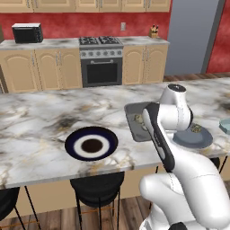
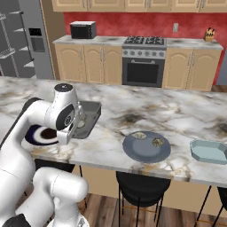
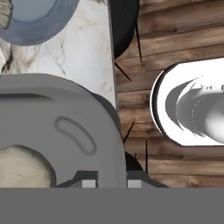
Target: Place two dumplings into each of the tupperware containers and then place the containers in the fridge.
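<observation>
Two dark fingertips (image 3: 89,183) of the gripper (image 3: 111,181) sit close together, pinched on the flared rim of the dark grey tupperware container (image 3: 65,127), so the hand is narrow and has that box by its edge. The hand view also catches one lumpy beige dumpling (image 3: 24,168) inside the box, down near the fingers. From the left base view the same container (image 1: 133,112) is on the marble island counter (image 1: 40,121), partly hidden behind the white arm, with two dumplings (image 1: 139,119) in it. Hard to tell whether it's resting on the counter or lifted a bit.

Just to the right of it in the right base view there's a round grey-blue plate (image 2: 146,153) near the counter's front edge, with two more dumplings (image 2: 139,135) on it. Further right, well apart, the pale bluish container (image 2: 209,151) sits by itself. On the other side of the arm is the dark-blue-and-white plate (image 1: 91,143).

The fridge (image 2: 37,53) is at the far left of the back wall, past the counter, with pale shelves showing beside it. A black stool (image 2: 139,188) is tucked under the island.
</observation>
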Available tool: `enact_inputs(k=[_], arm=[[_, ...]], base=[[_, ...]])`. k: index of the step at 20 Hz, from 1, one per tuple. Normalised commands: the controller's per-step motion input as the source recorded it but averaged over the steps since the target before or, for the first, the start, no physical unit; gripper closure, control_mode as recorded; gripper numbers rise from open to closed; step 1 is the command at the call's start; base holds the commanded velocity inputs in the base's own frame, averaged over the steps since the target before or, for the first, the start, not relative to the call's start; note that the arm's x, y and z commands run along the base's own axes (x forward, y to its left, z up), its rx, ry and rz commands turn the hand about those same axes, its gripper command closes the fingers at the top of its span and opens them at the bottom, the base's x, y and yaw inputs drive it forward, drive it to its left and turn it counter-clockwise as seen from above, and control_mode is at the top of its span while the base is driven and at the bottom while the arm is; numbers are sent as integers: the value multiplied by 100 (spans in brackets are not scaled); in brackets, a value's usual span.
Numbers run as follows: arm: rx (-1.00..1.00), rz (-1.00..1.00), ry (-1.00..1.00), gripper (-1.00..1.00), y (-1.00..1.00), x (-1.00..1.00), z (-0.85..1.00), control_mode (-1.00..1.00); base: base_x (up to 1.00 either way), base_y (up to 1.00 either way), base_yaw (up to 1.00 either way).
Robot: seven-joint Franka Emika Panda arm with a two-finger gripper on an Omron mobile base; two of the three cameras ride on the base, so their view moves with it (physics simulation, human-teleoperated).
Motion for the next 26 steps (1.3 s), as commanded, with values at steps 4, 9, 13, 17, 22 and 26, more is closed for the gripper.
enact_inputs(k=[4,9,13,17,22,26], arm=[[4,0,12,100,-12,2,0,-100],[15,0,0,100,-26,0,0,-100],[2,0,-2,100,-1,-6,0,-100],[-2,0,-7,100,0,-22,0,-100],[-6,0,-12,100,11,-24,8,-100],[-11,-1,-6,100,12,-4,20,-100]], base=[[0,0,0],[0,0,0],[0,0,0],[0,0,0],[0,0,0],[0,0,0]])
